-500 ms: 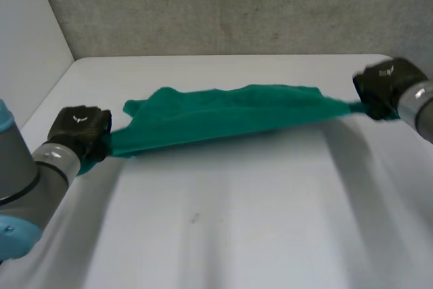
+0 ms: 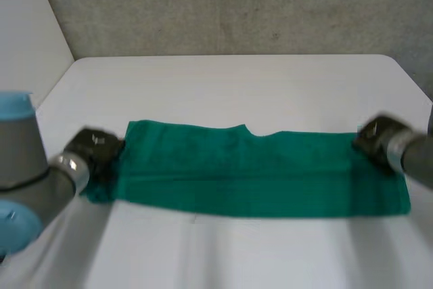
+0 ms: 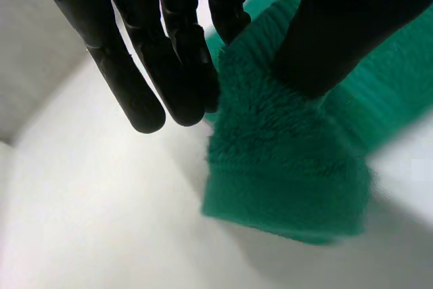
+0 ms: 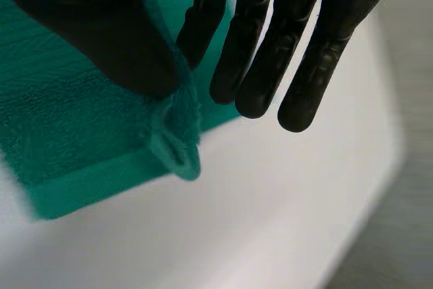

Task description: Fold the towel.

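Two hands are pinching the green towel (image 2: 257,174) right now. The left hand (image 2: 93,148) is squeezing the towel's left end between its thumb and a finger, with the other fingers hanging straight. The right hand (image 2: 376,135) is gripping the far-right corner the same way. The towel is held stretched as a long strip above the white table (image 2: 230,86), running left to right between them.

We look down on a smooth white surface (image 2: 230,79) whose far right corner is rounded. Behind it stands a rough, speckled grey wall (image 2: 230,5). A plain pale panel (image 2: 24,38) closes the left side, meeting the grey wall. Light falls soft, with faint shadows.
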Motion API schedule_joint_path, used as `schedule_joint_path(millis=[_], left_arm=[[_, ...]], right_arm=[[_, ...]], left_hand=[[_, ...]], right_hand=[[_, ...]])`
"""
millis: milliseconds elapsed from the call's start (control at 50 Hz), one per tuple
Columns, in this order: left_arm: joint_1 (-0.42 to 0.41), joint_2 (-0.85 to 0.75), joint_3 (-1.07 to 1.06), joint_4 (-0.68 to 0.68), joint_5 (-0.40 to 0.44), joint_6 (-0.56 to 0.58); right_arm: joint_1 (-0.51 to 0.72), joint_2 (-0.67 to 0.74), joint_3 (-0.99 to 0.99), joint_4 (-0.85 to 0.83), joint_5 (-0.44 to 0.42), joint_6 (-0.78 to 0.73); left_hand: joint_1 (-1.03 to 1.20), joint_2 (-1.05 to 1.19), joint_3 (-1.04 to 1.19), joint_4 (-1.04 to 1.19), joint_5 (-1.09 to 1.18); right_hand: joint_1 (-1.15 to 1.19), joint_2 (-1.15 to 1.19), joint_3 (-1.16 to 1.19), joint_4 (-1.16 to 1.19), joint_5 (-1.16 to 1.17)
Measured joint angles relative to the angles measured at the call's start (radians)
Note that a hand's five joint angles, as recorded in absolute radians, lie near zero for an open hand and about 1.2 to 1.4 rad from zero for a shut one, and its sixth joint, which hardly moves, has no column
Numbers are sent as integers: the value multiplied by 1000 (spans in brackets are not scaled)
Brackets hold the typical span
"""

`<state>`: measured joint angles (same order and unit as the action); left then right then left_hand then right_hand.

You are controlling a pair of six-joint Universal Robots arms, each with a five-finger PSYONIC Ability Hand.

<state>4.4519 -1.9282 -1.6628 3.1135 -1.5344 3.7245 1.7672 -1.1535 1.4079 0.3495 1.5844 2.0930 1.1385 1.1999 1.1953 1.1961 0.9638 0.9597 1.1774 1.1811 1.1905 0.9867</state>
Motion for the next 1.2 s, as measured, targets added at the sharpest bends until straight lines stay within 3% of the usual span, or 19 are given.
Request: schedule_joint_path(millis=[40,60,80,100,120,180,320,380,580,840,980,1040,1120,1180,1200], left_arm=[[0,0,0,0,0,0],[-10,-44,173,17,-9,25],[-10,-44,173,17,-9,25],[-17,-53,268,33,-15,30],[-17,-53,268,33,-15,30],[-37,-37,543,174,-42,4],[-36,31,679,384,-67,-91],[-29,55,665,436,-69,-142],[-1,36,418,424,-43,-178],[5,-194,140,417,-36,-186],[3,-222,61,406,-32,-179],[3,-189,18,386,-20,-170],[6,-126,-33,341,17,-146],[12,-81,-57,304,49,-130],[15,-68,-61,294,58,-127]], right_arm=[[0,0,0,0,0,0],[8,16,-101,-24,9,50],[8,16,-101,-24,9,50],[18,26,-289,-72,20,143],[18,26,-289,-72,20,143],[26,13,-560,-228,27,306],[29,-49,-641,-419,29,402],[29,-101,-566,-490,24,423],[39,-101,-291,-486,-1,422],[59,161,-102,-472,-13,439],[51,191,-28,-444,-12,440],[45,151,25,-440,-18,441],[40,89,94,-447,-29,441],[35,53,139,-457,-43,442],[32,45,150,-461,-47,443]], left_hand=[[0,0,0,0,0],[0,0,0,0,0],[0,0,0,0,0],[0,0,0,0,0],[0,0,0,0,0],[0,0,0,0,0],[0,0,0,0,0],[0,0,0,0,0],[0,0,0,0,0],[0,0,0,0,0],[0,-1,0,0,0],[-32,-105,-92,-93,-40],[-371,-404,-389,-396,-338],[-371,-404,-389,-396,-338],[-442,-503,-494,-504,-447]], right_hand=[[0,0,0,0,0],[0,1,0,1,0],[0,1,0,1,0],[0,1,0,1,0],[0,1,0,1,0],[0,1,1,2,0],[0,1,1,2,3],[0,1,1,2,6],[0,1,2,2,6],[0,1,5,2,7],[0,1,5,2,7],[0,1,5,2,7],[0,1,5,2,8],[0,1,5,2,8],[0,1,5,2,8]])
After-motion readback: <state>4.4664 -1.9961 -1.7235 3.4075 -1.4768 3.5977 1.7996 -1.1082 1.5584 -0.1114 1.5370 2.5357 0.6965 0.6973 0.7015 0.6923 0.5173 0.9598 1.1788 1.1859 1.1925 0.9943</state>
